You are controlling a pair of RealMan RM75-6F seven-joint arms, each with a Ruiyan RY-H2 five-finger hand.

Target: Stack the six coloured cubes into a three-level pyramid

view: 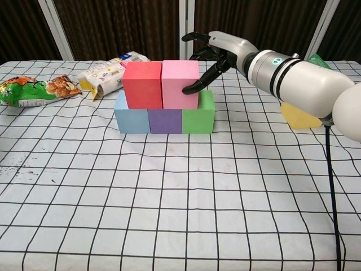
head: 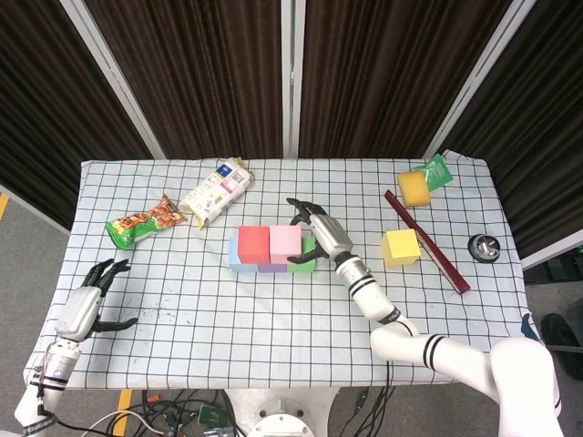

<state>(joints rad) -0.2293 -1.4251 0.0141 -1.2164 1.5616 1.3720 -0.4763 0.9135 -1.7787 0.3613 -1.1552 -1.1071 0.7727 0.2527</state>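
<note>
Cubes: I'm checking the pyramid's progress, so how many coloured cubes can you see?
6. Blue cube, purple cube and green cube form the bottom row; red cube and pink cube sit on them; yellow cube lies apart to the right.

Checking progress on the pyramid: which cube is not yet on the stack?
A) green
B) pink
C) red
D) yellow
D: the yellow cube sits alone on the table right of the stack, while red, pink and green are in the stack.
</note>
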